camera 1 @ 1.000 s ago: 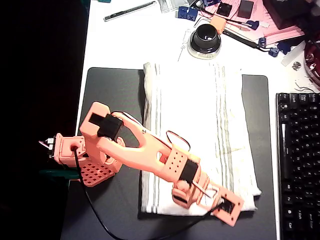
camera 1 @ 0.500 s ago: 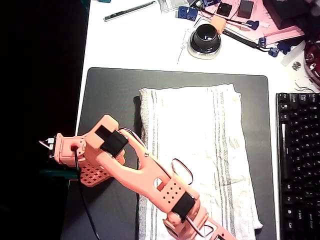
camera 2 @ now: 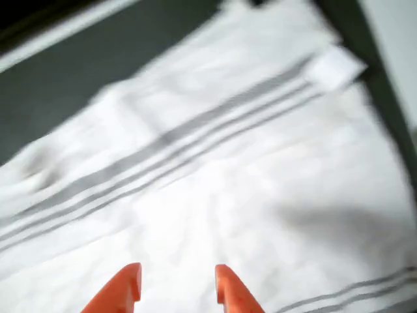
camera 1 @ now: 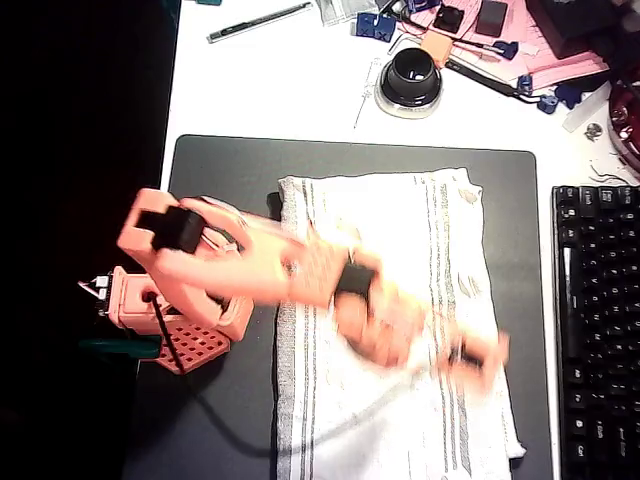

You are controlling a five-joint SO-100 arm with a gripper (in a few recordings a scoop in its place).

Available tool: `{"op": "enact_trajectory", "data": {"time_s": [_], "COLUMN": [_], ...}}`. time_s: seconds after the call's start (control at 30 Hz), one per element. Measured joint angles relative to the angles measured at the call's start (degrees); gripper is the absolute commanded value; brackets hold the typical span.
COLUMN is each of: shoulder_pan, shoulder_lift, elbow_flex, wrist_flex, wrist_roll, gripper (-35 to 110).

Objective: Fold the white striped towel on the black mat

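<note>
White striped towel [camera 1: 400, 330] lies on the black mat [camera 1: 220, 190], its near end reaching the overhead view's bottom edge. Orange gripper [camera 2: 176, 287] is above the towel's middle, fingertips slightly parted, holding nothing. Black keyboard [camera 1: 597, 320] lies right of the mat.

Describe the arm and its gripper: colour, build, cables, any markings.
The arm is salmon-orange plastic, printed in chunky segments with black blocks set into its joints. Its base has a perforated grid panel, and a black cable trails from it across the black mat. The gripper has two plain orange fingers tapering to rounded tips. Motion blur hides finer detail; no markings can be made out.
</note>
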State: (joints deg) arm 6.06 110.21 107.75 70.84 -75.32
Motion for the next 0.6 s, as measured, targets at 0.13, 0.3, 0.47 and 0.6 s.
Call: {"op": "enact_trajectory", "data": {"time_s": [0.13, 0.3, 0.47, 0.6], "shoulder_pan": [-16.7, -32.1, -39.0, -41.1], "shoulder_lift": [1.9, -5.7, -18.8, -27.9], "elbow_flex": [-1.1, -5.4, -10.6, -13.2], "wrist_flex": [-0.3, -3.1, -4.4, -6.3], "wrist_roll": [8.4, 16.3, 19.8, 19.5], "gripper": [15, 17, 24, 23]}}
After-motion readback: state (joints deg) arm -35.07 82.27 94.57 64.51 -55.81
